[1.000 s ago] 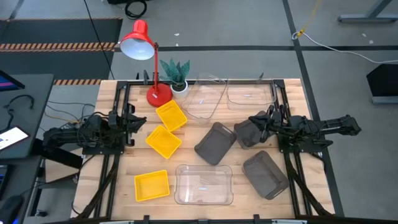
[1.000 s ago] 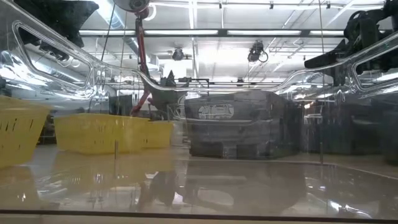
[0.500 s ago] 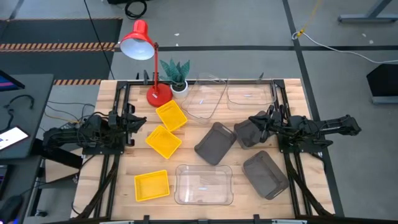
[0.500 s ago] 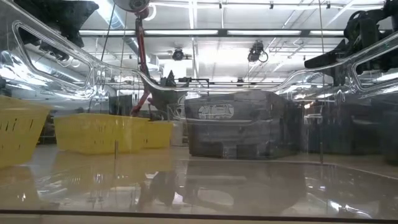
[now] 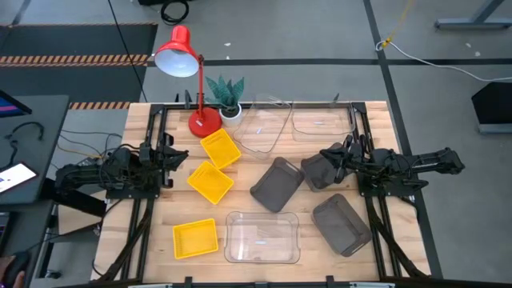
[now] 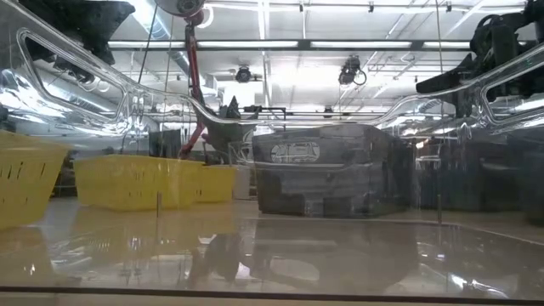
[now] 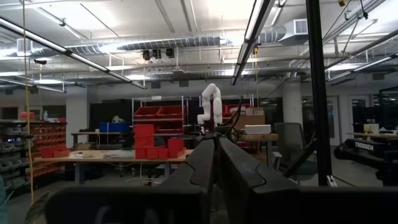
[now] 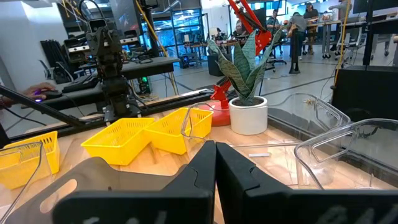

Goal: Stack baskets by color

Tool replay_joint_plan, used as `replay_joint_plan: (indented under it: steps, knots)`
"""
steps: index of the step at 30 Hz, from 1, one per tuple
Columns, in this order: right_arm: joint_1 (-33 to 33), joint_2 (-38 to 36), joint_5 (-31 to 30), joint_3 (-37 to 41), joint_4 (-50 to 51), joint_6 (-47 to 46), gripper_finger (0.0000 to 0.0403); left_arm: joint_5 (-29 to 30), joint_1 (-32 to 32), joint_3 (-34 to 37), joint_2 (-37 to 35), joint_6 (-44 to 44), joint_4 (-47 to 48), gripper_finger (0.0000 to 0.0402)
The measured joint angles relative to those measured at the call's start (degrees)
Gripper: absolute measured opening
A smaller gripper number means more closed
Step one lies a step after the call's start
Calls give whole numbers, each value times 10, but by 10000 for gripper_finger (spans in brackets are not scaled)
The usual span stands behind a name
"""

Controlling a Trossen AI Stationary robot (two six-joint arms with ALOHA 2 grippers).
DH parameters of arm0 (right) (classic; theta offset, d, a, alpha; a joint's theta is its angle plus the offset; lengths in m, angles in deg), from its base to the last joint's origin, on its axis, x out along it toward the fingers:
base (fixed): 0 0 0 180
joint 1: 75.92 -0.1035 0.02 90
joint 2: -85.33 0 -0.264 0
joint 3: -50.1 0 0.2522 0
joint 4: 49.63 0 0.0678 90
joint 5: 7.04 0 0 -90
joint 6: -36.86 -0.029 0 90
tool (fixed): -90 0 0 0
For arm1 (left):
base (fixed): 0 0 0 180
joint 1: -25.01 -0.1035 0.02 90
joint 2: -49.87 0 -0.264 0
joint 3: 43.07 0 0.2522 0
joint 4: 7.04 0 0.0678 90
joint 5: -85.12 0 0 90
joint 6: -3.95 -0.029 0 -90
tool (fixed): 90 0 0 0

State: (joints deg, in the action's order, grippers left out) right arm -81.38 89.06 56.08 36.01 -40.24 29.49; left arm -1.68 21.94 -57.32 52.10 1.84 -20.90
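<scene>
Left gripper (image 5: 178, 154) at frame left, fingers together, holding nothing. Right gripper (image 5: 326, 154) right of centre, pinched closed over a grey basket (image 5: 318, 171). Yellow baskets (image 5: 210, 181) centre-left, clear baskets (image 5: 262, 237) top and bottom centre, all unstacked.

Baskets (image 5: 276, 183) crowding the table's (image 5: 140, 232) centre

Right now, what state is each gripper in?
Left gripper: shut, holding nothing.
Right gripper: shut, holding nothing.

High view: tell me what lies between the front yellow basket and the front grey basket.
A clear basket sits between the yellow basket and grey basket, seen in the high view.
</scene>
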Motion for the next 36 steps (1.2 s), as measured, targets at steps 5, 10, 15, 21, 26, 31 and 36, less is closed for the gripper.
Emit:
replay_joint_plan:
  steps: [5,10,15,21,26,31,36]
  knots:
    - [0,0,0,0,0,0,13,0,0,0,0,0,0,35]
    - [0,0,0,0,0,0,13,0,0,0,0,0,0,33]
    - [0,0,0,0,0,0,13,0,0,0,0,0,0,28]
    - [0,0,0,0,0,0,13,0,0,0,0,0,0,35]
    - [0,0,0,0,0,0,13,0,0,0,0,0,0,32]
    - [0,0,0,0,0,0,13,0,0,0,0,0,0,28]
    - [0,0,0,0,0,0,13,0,0,0,0,0,0,35]
